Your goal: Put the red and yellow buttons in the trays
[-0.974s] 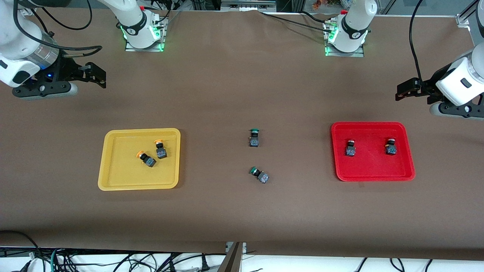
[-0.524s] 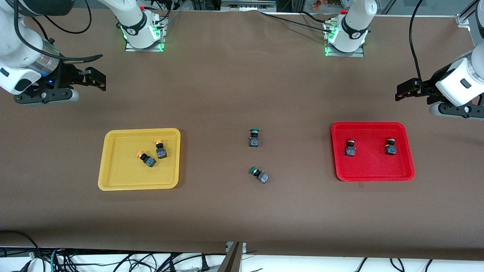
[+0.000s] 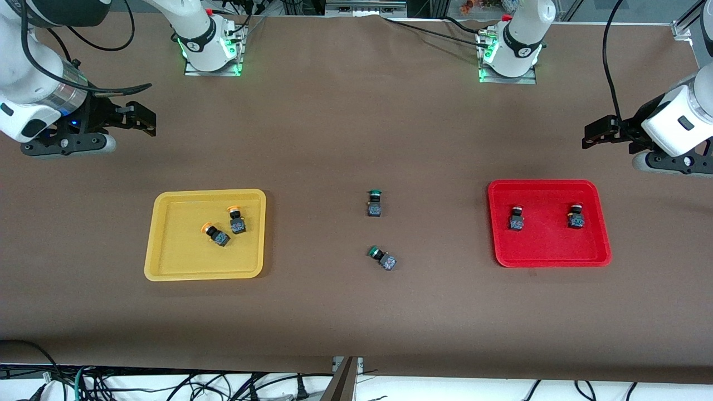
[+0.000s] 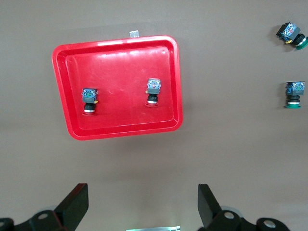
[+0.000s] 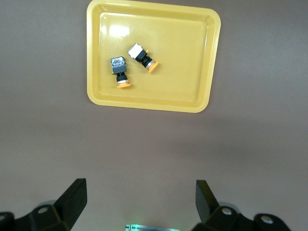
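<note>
Two yellow-capped buttons [image 3: 236, 219] [image 3: 215, 234] lie in the yellow tray [image 3: 167, 267] toward the right arm's end. They also show in the right wrist view [image 5: 120, 72] [image 5: 142, 57]. Two red-capped buttons [image 3: 516, 219] [image 3: 576, 217] stand in the red tray [image 3: 548, 262] toward the left arm's end, and also show in the left wrist view [image 4: 89, 99] [image 4: 153, 90]. My right gripper [image 3: 142, 120] is open and empty over bare cloth, apart from the yellow tray. My left gripper [image 3: 599, 133] is open and empty over bare cloth, apart from the red tray.
Two green-capped switches [image 3: 374, 204] [image 3: 382, 258] lie on the brown cloth midway between the trays. Both arm bases [image 3: 211, 50] [image 3: 509, 55] stand at the table's edge farthest from the front camera. Cables hang below the edge nearest that camera.
The right arm's wrist has shifted slightly and its gripper has turned a little over the same spot. The left arm, trays and buttons have not moved.
</note>
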You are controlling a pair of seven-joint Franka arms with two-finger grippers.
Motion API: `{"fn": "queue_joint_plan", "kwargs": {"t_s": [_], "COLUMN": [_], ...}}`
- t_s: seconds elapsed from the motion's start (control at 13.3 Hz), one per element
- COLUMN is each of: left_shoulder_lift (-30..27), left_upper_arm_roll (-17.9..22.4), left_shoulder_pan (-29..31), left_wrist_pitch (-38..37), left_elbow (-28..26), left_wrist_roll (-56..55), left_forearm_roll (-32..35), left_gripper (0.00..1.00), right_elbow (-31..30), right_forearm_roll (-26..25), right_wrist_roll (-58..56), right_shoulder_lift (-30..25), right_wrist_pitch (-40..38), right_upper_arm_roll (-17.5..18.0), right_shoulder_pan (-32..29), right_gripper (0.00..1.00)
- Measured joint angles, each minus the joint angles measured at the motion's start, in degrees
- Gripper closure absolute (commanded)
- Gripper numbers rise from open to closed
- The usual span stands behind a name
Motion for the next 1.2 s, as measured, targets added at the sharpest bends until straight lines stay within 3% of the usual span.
{"fn": "queue_joint_plan", "kwargs": {"t_s": [1.2], "left_shoulder_lift": [1.1], "left_upper_arm_roll": [0.1], "left_shoulder_pan": [0.1], "left_wrist_pitch": [0.1], "left_elbow": [2.6], "left_wrist_roll": [0.0], "left_forearm_roll": [-0.1], "left_gripper": [0.00], "right_elbow": [2.4], "right_forearm_roll": [0.0], "right_wrist_roll": [0.1], "right_shoulder_lift": [1.4], "right_wrist_pitch": [1.2], "right_upper_arm_roll": [-0.1], "right_shoulder_pan": [-1.0], "right_gripper": [0.00]}}
